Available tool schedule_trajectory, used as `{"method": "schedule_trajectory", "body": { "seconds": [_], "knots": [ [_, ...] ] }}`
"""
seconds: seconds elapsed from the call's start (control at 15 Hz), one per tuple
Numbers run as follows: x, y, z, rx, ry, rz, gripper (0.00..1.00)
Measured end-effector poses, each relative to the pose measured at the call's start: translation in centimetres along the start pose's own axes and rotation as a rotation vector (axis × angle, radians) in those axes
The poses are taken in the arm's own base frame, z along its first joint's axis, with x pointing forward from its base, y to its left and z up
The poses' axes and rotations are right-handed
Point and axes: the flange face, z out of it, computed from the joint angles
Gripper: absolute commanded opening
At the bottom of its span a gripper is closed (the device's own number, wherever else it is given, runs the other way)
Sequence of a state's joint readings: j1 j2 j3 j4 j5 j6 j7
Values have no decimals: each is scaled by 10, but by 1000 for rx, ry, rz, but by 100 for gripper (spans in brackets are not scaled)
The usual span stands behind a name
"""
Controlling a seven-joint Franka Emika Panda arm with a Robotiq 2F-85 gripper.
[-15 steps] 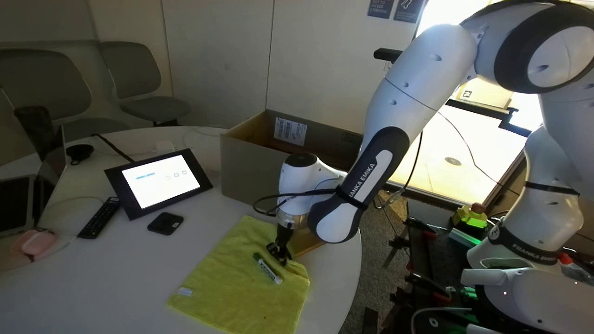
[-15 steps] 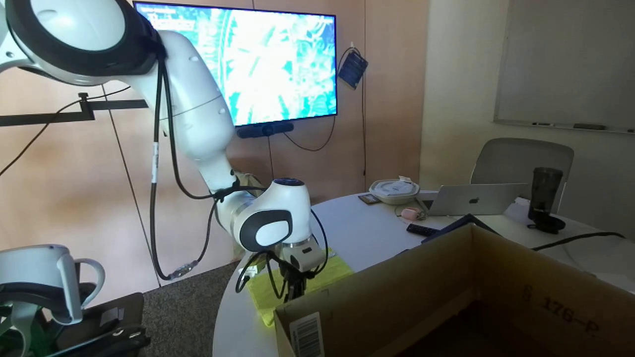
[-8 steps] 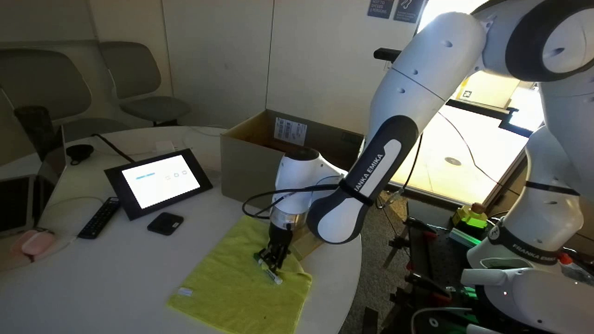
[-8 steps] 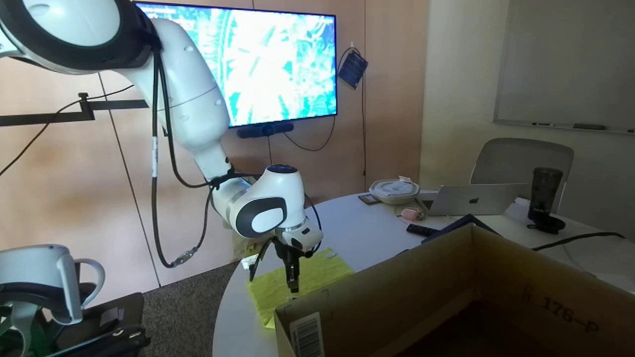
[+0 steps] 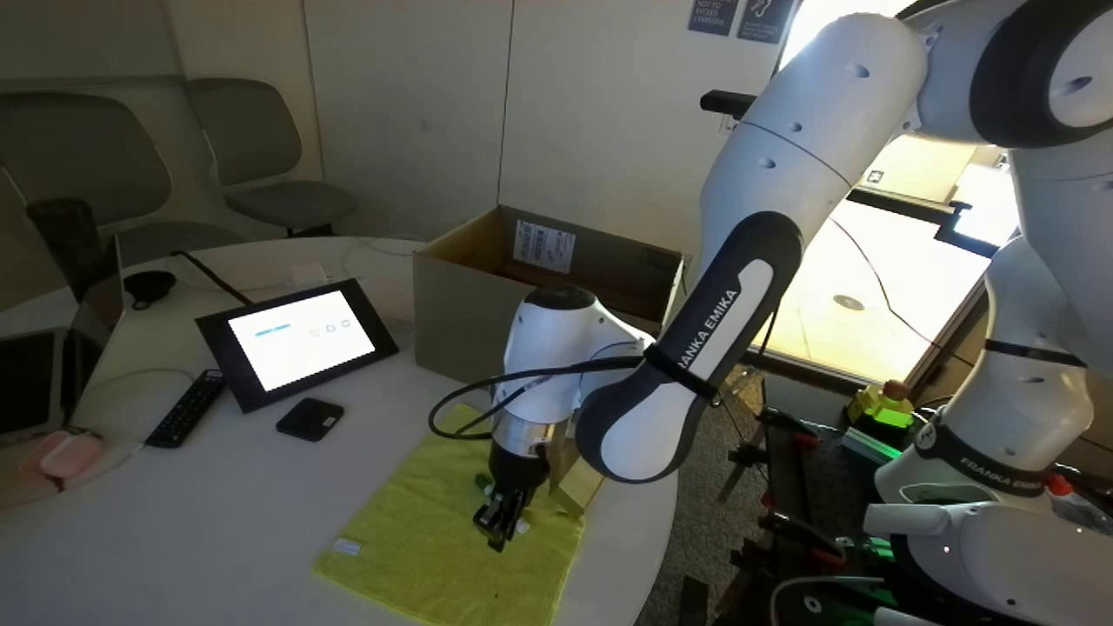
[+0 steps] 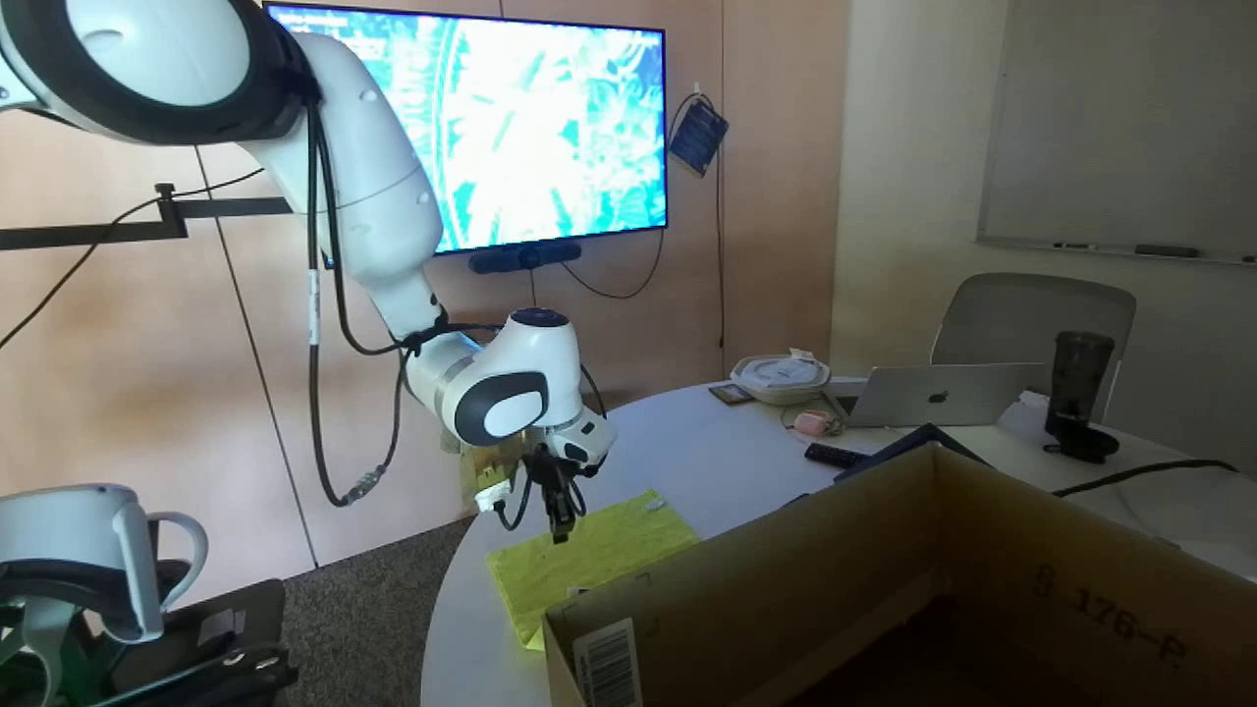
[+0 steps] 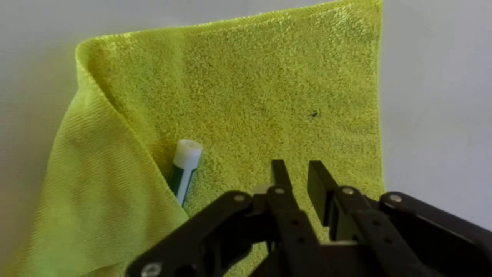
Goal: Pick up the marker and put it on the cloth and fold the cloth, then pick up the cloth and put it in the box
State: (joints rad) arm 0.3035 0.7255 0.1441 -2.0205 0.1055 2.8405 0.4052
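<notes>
The yellow-green cloth (image 5: 435, 548) lies spread on the table, with one edge turned over. It also shows in an exterior view (image 6: 599, 540) and in the wrist view (image 7: 250, 92). The marker lies on the cloth. In the wrist view, the turned-over flap hides most of the marker (image 7: 187, 154), leaving its white end showing. In an exterior view, the gripper hides the marker's middle. My gripper (image 5: 487, 533) is above the cloth, beside the marker. Its fingers (image 7: 296, 165) are apart with a narrow empty gap. The cardboard box (image 5: 465, 322) stands behind the cloth.
A lit tablet (image 5: 300, 339), a small black device (image 5: 310, 418), a remote (image 5: 185, 407) and a pink case (image 5: 69, 456) lie on the round white table (image 5: 226, 530). A cable loops off my wrist. The box's high wall (image 6: 737, 579) stands close to the cloth.
My gripper has moved from the cloth's turned-over edge, across the marker, towards the cloth's middle and away from the box. The marker and box have stayed put.
</notes>
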Motion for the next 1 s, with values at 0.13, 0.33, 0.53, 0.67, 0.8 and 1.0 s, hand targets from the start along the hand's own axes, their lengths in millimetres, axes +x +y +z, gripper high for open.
{"method": "schedule_trajectory", "body": {
  "seconds": [0.13, 0.33, 0.53, 0.67, 0.8, 1.0],
  "knots": [
    [-6, -10, 1, 6, -23, -55, 47],
    [-24, -31, 6, 10, -84, -186, 72],
    [-48, -55, 13, 4, -135, -327, 95],
    [-63, -70, 19, -16, -146, -401, 100],
    [-76, -81, 25, -42, -147, -464, 100],
    [-88, -87, 37, -93, -143, -524, 100]
  ]
}}
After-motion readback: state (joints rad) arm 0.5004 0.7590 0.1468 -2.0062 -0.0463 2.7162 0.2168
